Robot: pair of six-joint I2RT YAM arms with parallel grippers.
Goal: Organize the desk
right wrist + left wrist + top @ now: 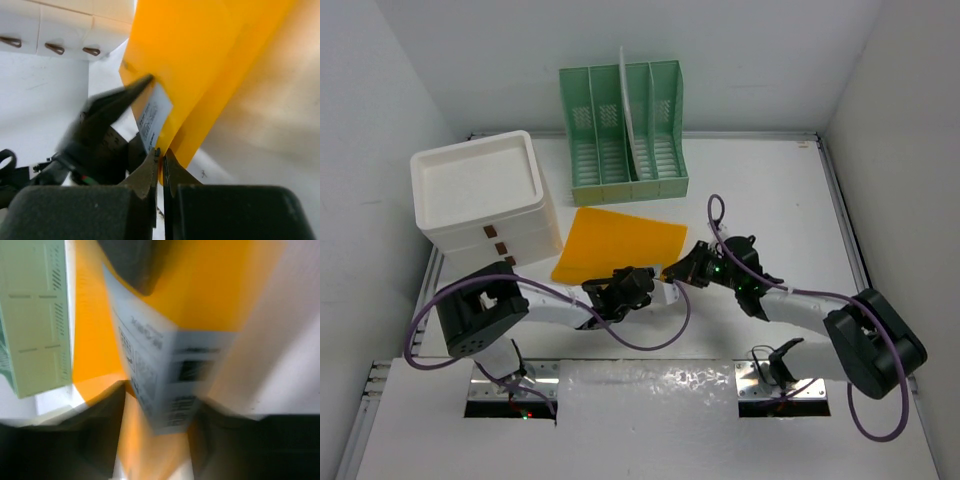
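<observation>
Top external view, your right gripper point(674, 272) clamped on the near corner of the orange folder point(620, 243), on the desk point(770, 190), centred between the desk's side edges; your left gripper point(648, 284) alongside, jaws unreadable through blur

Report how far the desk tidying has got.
Looks done: white sheet stands in the green file rack. In hand: the right hand pinches the orange folder at its near edge; the left hand is at it, grip unclear. Left: the folder lies on the desk, unfiled.

White desk point(780, 200), drawer box point(480, 195) far left, green file rack point(623, 130) behind, orange folder point(620, 245) centre
</observation>
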